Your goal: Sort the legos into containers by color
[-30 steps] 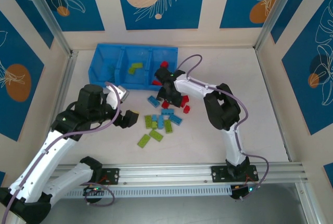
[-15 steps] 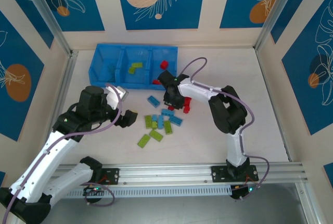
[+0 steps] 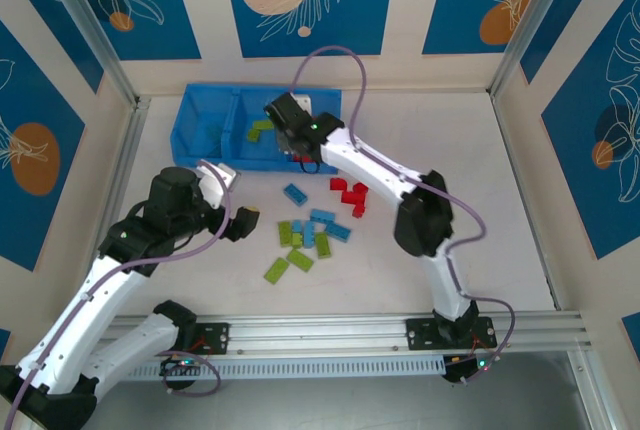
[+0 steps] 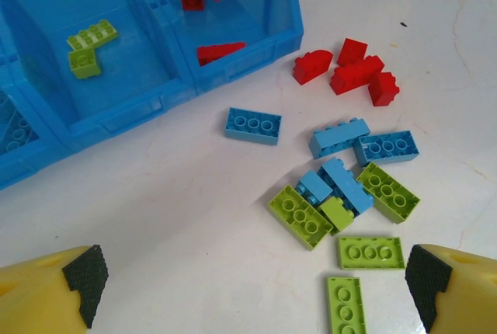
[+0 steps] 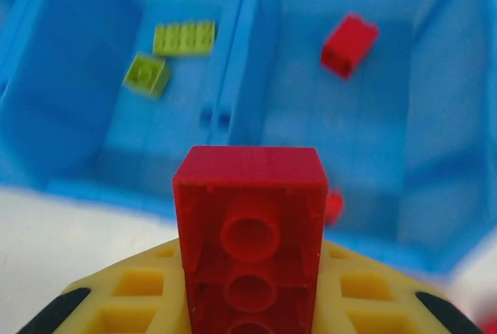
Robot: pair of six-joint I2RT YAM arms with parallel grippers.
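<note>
Right gripper [image 5: 248, 307], pinching a red brick [image 5: 248, 194], has swung over the tray [image 3: 200, 115]. Green bricks [image 5: 182, 39] lie in the middle bin, reds [image 5: 349, 43] in the right; left gripper [image 4: 252, 283] gapes empty.

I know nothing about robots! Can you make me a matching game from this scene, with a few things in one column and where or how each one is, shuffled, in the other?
Things
1. raised red brick
2. two lime green bricks
3. lone light blue brick
4. left gripper

Places or states
A. on the table, just in front of the tray
B. open, holding nothing
C. clamped in the right gripper over the tray
D. in the tray's middle compartment

Pairs: 1-C, 2-D, 3-A, 4-B
</note>
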